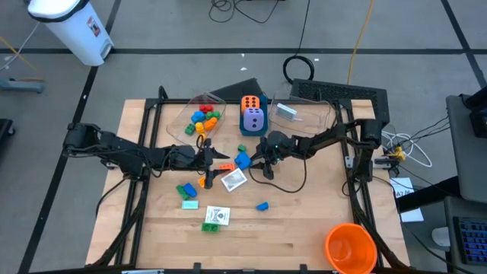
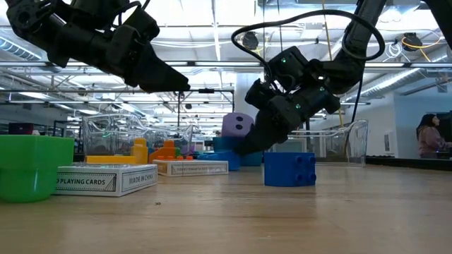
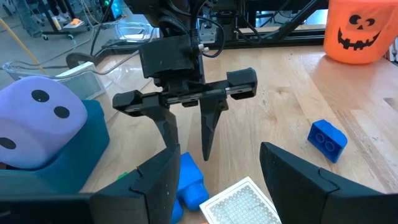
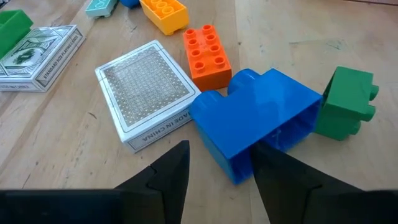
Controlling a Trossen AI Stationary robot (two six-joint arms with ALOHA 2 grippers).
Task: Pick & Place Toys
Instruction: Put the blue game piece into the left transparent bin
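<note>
A blue brick (image 4: 261, 124) lies on its side mid-table, also seen in the high view (image 1: 242, 160). My right gripper (image 4: 217, 155) is low over the table and open. Its fingers stand on either side of the brick's near corner (image 4: 238, 169). My left gripper (image 1: 208, 156) faces it from the table's left. It hangs open above a white card box (image 3: 239, 202), well clear of the wood in the low view (image 2: 176, 83). An orange brick (image 4: 207, 48), a yellow brick (image 4: 163, 14) and a green brick (image 4: 348, 102) lie on the table around the blue one. My right gripper comes slanting down from the table's right. One finger (image 4: 273, 168) lies close against the blue brick's open underside (image 4: 280, 134), and I cannot tell whether it touches. A strip of bare wood shows between the other finger and the brick. The brick rests on the table.
A second blue brick (image 1: 262, 205), green bricks (image 1: 185, 190) and another card box (image 1: 215, 217) lie toward the near edge. A clear tub of bricks (image 1: 202, 116), a blue box with two dice (image 1: 253, 114) and another clear tub (image 1: 304, 114) stand at the far side. An orange cup (image 1: 350, 247) stands near right.
</note>
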